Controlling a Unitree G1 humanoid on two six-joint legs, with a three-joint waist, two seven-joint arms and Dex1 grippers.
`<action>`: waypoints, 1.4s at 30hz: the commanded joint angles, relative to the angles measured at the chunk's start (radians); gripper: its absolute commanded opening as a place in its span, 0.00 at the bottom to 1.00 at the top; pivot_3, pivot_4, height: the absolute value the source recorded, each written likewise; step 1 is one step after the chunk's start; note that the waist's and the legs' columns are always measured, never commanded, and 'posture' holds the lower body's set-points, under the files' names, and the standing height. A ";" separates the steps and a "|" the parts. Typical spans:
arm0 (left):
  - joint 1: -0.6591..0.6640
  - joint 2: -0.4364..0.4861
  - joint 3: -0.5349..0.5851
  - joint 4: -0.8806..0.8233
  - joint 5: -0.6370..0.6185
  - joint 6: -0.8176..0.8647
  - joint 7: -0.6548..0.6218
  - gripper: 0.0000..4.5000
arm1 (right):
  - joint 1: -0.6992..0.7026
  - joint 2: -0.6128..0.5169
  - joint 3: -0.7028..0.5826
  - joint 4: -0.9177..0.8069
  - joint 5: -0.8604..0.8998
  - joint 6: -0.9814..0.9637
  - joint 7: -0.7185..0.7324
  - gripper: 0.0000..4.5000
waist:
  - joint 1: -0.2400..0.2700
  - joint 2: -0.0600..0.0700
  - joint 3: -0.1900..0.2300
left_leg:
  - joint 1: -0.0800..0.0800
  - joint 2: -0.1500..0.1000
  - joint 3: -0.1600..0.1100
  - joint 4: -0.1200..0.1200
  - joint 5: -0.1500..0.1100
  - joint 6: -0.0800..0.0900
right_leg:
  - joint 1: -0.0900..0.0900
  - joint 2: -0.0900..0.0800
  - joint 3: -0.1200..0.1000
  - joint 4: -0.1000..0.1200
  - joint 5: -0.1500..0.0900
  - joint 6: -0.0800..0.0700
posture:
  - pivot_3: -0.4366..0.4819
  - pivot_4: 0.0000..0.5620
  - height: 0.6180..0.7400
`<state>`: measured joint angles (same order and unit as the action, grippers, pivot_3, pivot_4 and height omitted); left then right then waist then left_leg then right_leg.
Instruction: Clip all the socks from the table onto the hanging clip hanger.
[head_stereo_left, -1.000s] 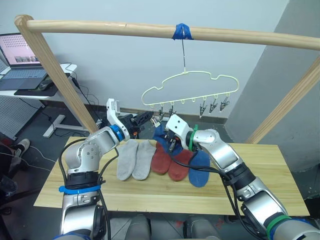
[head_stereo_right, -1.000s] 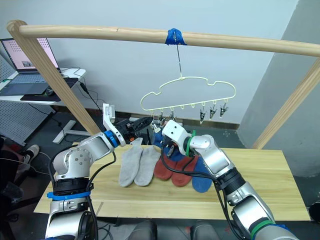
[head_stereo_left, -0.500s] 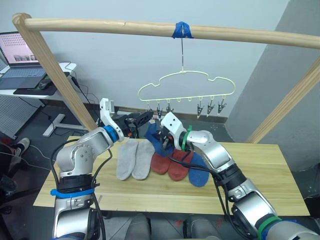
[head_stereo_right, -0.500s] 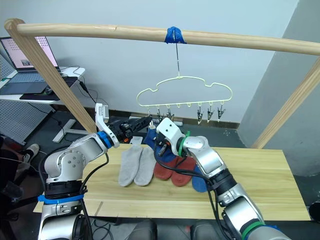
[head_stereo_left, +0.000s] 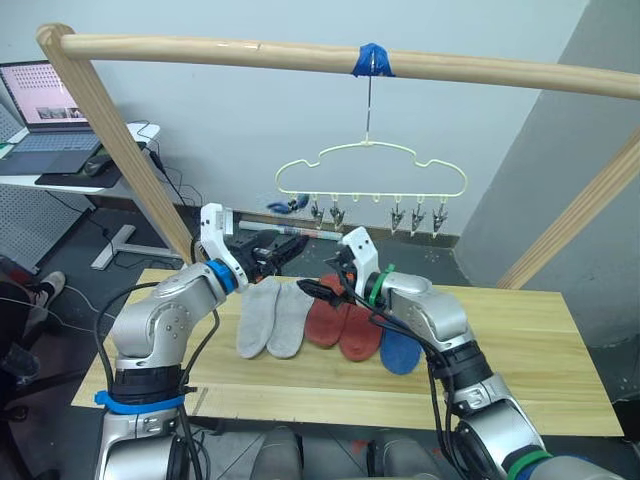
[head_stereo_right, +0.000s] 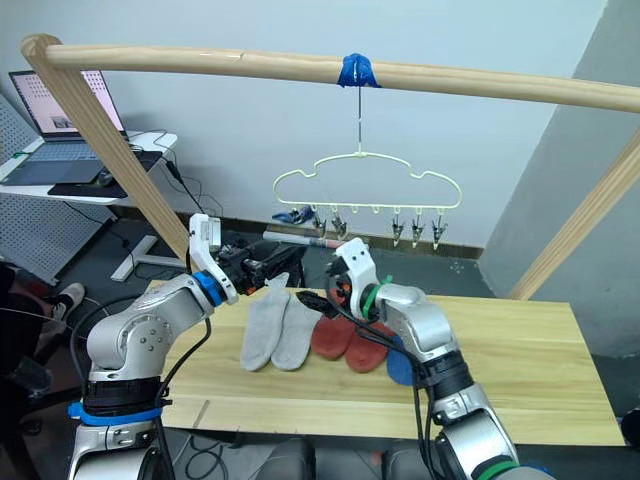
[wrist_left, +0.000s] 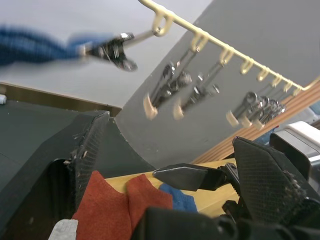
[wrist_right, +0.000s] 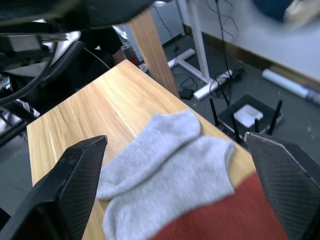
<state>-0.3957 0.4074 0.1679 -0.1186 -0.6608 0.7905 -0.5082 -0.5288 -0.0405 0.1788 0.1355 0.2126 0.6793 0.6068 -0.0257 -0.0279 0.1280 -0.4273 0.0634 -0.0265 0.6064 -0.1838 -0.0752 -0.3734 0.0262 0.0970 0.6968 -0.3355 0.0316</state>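
The pale yellow clip hanger (head_stereo_left: 370, 170) hangs by its hook from the wooden pole. A blue sock (head_stereo_left: 290, 207) dangles from its leftmost clip (wrist_left: 107, 50), blurred in the left wrist view. Two grey socks (head_stereo_left: 270, 318), two rust red socks (head_stereo_left: 340, 325) and one blue sock (head_stereo_left: 400, 350) lie side by side on the table (head_stereo_left: 540, 350). My left gripper (head_stereo_left: 297, 250) is open just below the hanger's left end. My right gripper (head_stereo_left: 318, 275) is open beside it, above the grey and red socks (wrist_right: 170, 185). Both are empty.
A thick round wooden pole frame (head_stereo_left: 200, 48) spans the top, with slanted legs at both sides of the table. Several free clips (head_stereo_left: 415, 217) hang along the hanger to the right. A side desk with a laptop (head_stereo_left: 45, 95) stands at far left.
Both grippers have opened. The blue sock that my right gripper held up at the leftmost clip now hangs from it alone. Both grippers are still slightly below the hanger.
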 joint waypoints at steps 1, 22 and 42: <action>0.009 0.000 -0.027 -0.046 0.040 -0.066 -0.014 1.00 | 0.032 -0.062 -0.049 -0.142 0.042 0.020 0.009 0.99 | 0.000 0.000 0.000 | 0.000 0.000 0.000 0.000 0.000 0.000 | 0.000 0.000 0.000 0.000 0.000 0.000 | 0.55 0.18 1.00; -0.047 -0.149 -0.131 0.217 0.371 -0.610 0.034 0.62 | 0.215 -0.237 -0.210 -0.571 0.302 0.040 -0.001 1.00 | -0.008 0.000 0.000 | -0.001 0.000 0.000 0.002 0.000 0.000 | 0.000 0.001 0.001 0.000 -0.002 0.003 | 0.48 0.16 1.00; -0.208 -0.232 -0.100 0.570 0.436 -0.859 0.075 0.43 | 0.214 -0.251 -0.179 -0.551 0.294 -0.039 -0.013 1.00 | -0.009 0.000 0.000 | -0.002 0.000 0.000 0.003 0.000 0.000 | 0.000 0.002 0.001 0.000 -0.001 0.002 | 0.43 0.17 1.00</action>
<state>-0.5815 0.1785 0.0569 0.4636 -0.2285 -0.0401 -0.4313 -0.2948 -0.2873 0.0038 -0.3889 0.4935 0.6619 0.5994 -0.0349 -0.0279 0.1278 -0.4291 0.0634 -0.0263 0.6090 -0.1837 -0.0750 -0.3735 0.0277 0.0976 0.6965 -0.3362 0.0333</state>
